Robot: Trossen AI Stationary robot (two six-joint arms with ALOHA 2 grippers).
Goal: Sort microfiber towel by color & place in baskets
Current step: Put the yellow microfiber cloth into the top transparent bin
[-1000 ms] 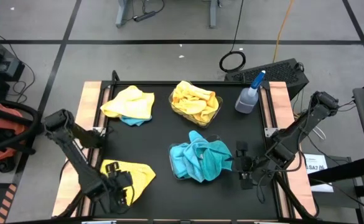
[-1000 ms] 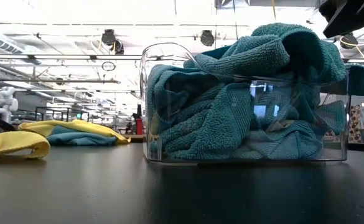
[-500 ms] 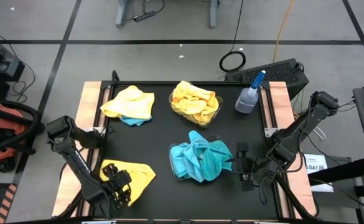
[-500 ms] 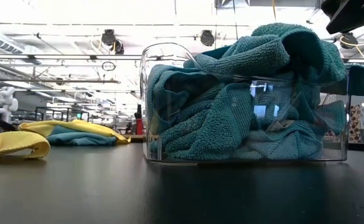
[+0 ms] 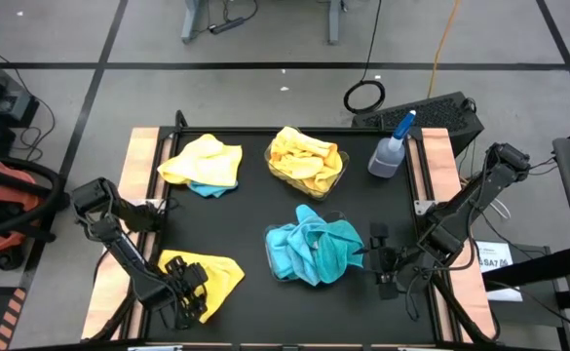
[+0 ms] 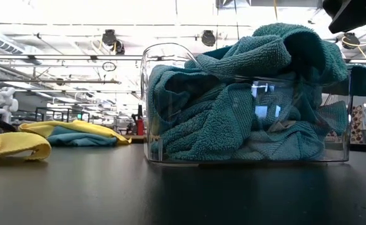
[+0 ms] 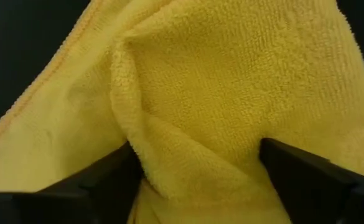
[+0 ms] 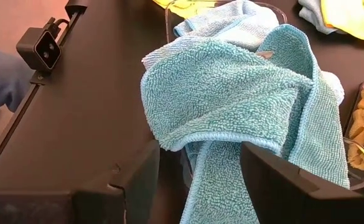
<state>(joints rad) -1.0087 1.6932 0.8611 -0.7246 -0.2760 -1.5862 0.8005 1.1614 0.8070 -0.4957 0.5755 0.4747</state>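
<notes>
A yellow microfiber towel [image 5: 216, 273] lies on the table's near left part, also visible in the low view [image 6: 7, 145]. My left gripper [image 5: 182, 295] is down on it, open; the towel fills the left wrist view [image 7: 231, 93]. A clear basket [image 6: 151, 94] near the table's middle is heaped with turquoise towels [image 5: 314, 249], one draped over its rim [image 8: 231, 99]. My right gripper [image 5: 382, 261] hovers open just right of this basket, touching nothing. A second basket [image 5: 270, 161] farther back holds yellow towels [image 5: 304, 158]. My left gripper [image 7: 197, 180] comes at the yellow towel from above, pointing down. Its fingers [image 7: 107, 180] stand apart with a raised fold [image 7: 169, 143] of the towel between them, tips sunk in the cloth. The towel lies on the table.
At the far left a yellow towel [image 5: 204, 161] lies over a turquoise one [image 5: 207, 187]. A clear spray bottle with a blue nozzle [image 5: 390, 151] stands at the far right. Wooden rails [image 5: 143, 166] border the black table top on both sides.
My left arm has shifted its elbow slightly toward the table's near left while its gripper has come down onto the yellow towel. The towels and baskets lie as before.
</notes>
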